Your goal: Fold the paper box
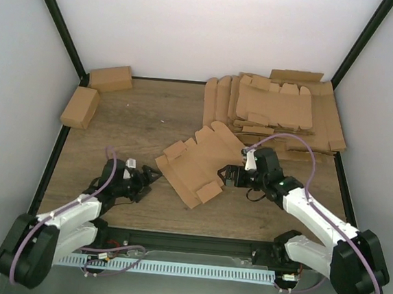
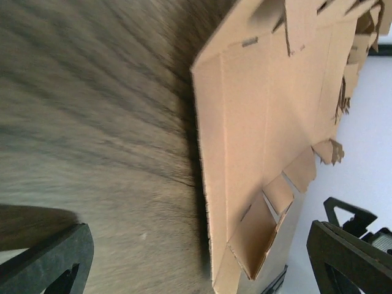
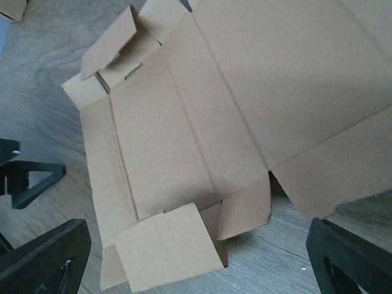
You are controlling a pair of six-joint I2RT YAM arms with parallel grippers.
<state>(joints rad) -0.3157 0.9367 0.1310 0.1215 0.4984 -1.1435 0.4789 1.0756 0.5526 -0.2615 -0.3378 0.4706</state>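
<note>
The paper box (image 1: 198, 162) is a flat brown cardboard blank lying mid-table, some of its end flaps bent up. My left gripper (image 1: 154, 178) stands open just left of its near-left edge, not touching it. In the left wrist view the blank (image 2: 269, 122) fills the right side and its edge lies between the open fingers (image 2: 52, 260). My right gripper (image 1: 226, 175) is open at the blank's near-right corner. In the right wrist view the blank (image 3: 202, 116) spreads ahead, a raised flap (image 3: 165, 248) sitting between the wide-apart fingers (image 3: 349, 257). Neither gripper holds anything.
Two folded brown boxes (image 1: 111, 78) (image 1: 80, 106) sit at the back left. A spread stack of flat cardboard blanks (image 1: 282, 110) covers the back right corner. White walls with black frame posts enclose the wooden table (image 1: 137, 121).
</note>
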